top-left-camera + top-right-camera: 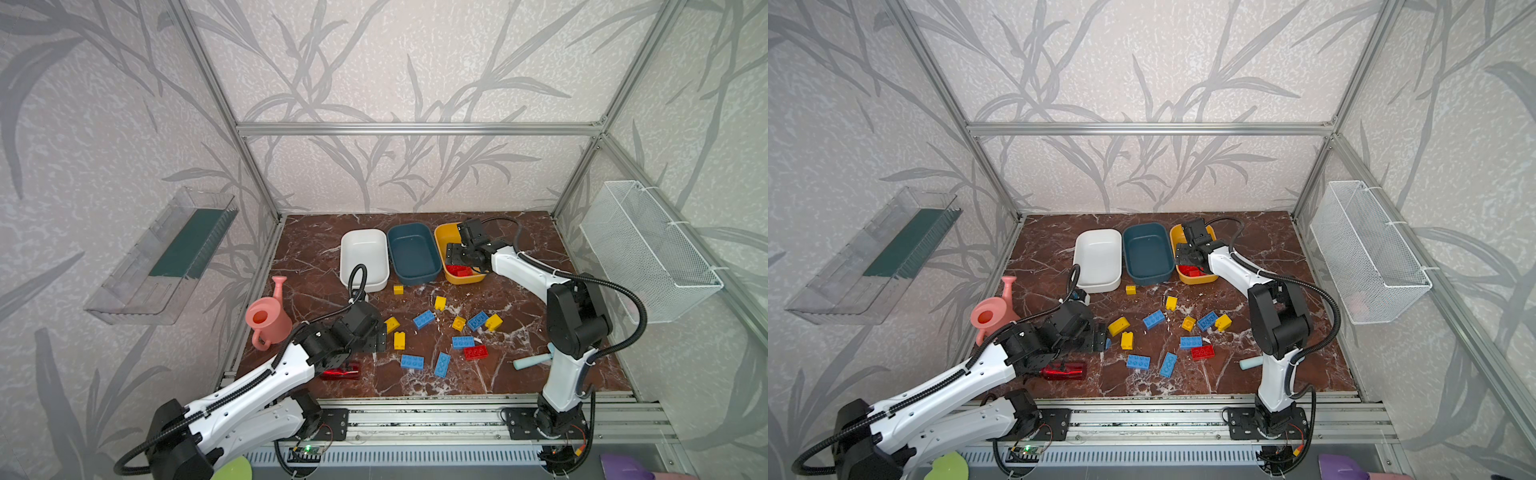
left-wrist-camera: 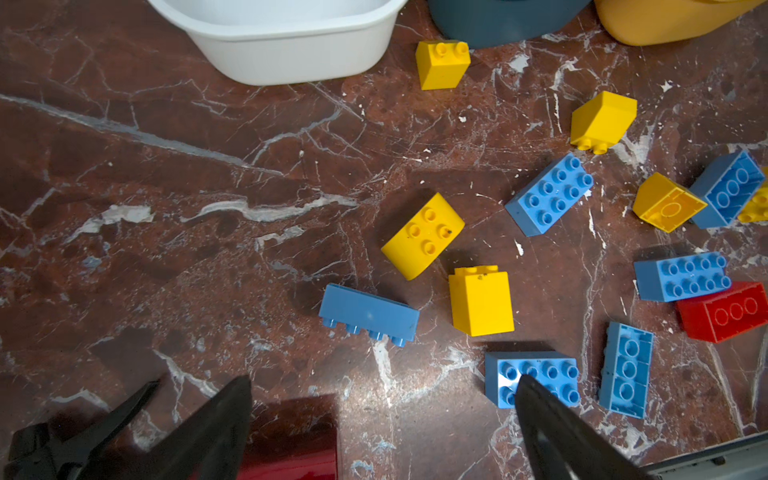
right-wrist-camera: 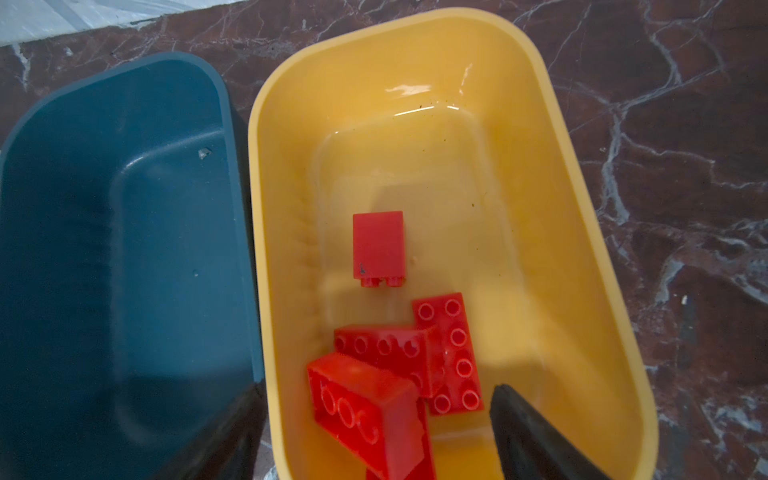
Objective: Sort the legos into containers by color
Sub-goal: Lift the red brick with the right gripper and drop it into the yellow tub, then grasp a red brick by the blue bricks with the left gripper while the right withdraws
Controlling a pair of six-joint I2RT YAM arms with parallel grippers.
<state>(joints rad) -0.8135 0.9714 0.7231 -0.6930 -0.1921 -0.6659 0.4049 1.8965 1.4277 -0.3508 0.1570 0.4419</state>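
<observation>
At least four red bricks (image 3: 415, 353) lie in the yellow tub (image 3: 561, 208), heaped at its 6 o'clock end. One of them is tilted on top of the others. The right gripper (image 1: 457, 262) hangs over this end of the tub with its jaws apart. In the right wrist view one finger (image 3: 532, 436) stands clear of the tilted brick, with bare yellow between them, so it grasps nothing.

The yellow tub sits at 1 o'clock on the marble table (image 1: 519, 232). The teal tub (image 1: 413, 253) touches it at 12 o'clock, and the white tub (image 1: 363, 253) stands just beside that at 11 o'clock. Neither of these shows a brick inside.

The loose bricks (image 1: 424, 319), yellow and blue with a single red one (image 1: 475, 352), are scattered from the middle of the table toward 5 o'clock.

The left gripper (image 2: 384, 378) hovers at 8 o'clock, spread wide and empty. A blue brick on its side (image 2: 368, 316) lies just ahead of its tips.

A pink watering can (image 1: 268, 318) stands at 9 o'clock. A red bottle (image 1: 340, 370) lies at 7 o'clock under the left arm. A light blue scoop (image 1: 532, 361) lies at 4 o'clock by the right arm.
</observation>
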